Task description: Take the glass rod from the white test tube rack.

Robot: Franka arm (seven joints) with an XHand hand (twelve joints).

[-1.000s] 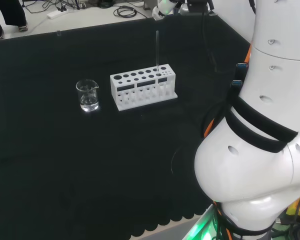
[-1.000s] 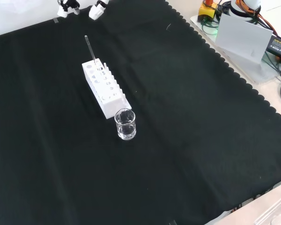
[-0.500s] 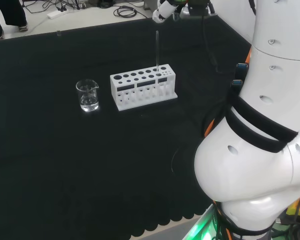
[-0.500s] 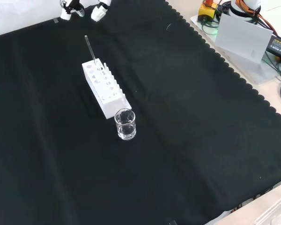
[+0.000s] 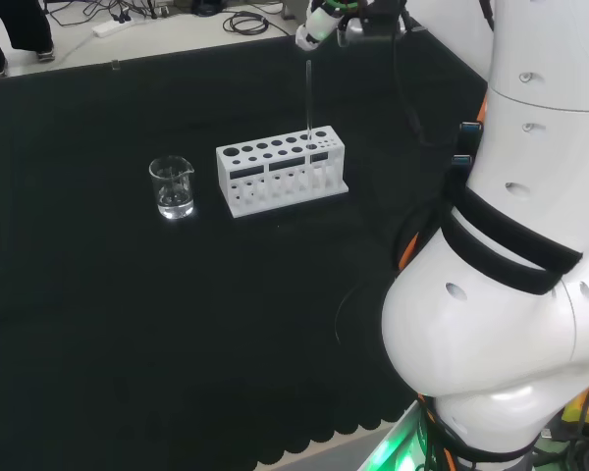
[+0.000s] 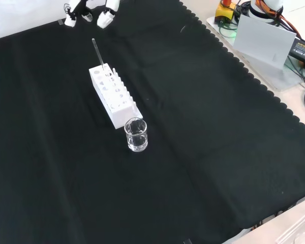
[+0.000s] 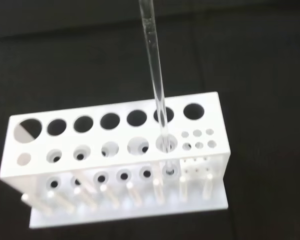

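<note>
Wrist view: slender clear glass rod (image 7: 156, 85)

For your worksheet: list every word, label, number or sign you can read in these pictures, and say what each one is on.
None can be read.
White test tube rack: plain, no print.
Glass rod: no marks.
Beaker: no markings can be made out.

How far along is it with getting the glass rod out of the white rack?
Nothing is done yet: the glass rod stands upright in a hole at one end of the white test tube rack. The hand is above the rod's top, not touching it. Grasping and lifting it out remain.
</note>
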